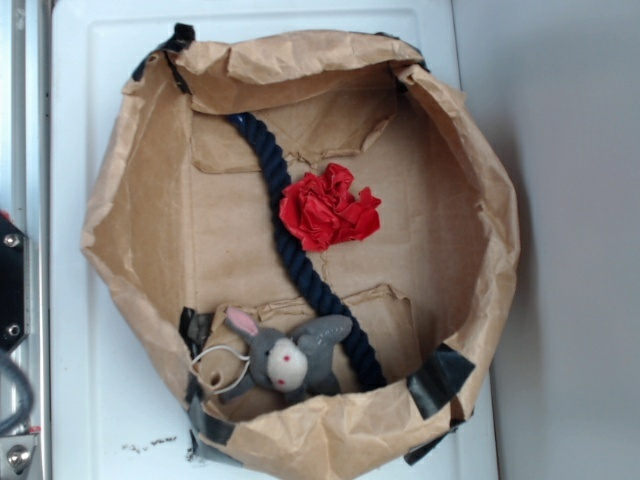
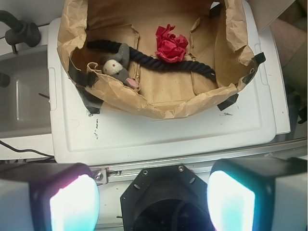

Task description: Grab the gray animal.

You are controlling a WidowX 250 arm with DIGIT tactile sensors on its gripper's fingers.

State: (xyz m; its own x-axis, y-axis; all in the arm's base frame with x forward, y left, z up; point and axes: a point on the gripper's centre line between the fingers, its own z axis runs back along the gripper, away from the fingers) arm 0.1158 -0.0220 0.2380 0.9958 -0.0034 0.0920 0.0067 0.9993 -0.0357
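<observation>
gripper (image 2: 153,192): held open, well apart from the bag | gray animal (image 1: 285,357): laid against navy rope (image 1: 300,255) inside paper bag (image 1: 470,200)

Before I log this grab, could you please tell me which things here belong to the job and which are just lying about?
Belongs to the job:
- gray plush donkey, lying against the paper bin's near wall
- gripper, open, outside the bin

Just lying about:
- crumpled red paper ball
- navy rope, running diagonally beside the donkey
- brown paper bin
- white tray underneath
</observation>
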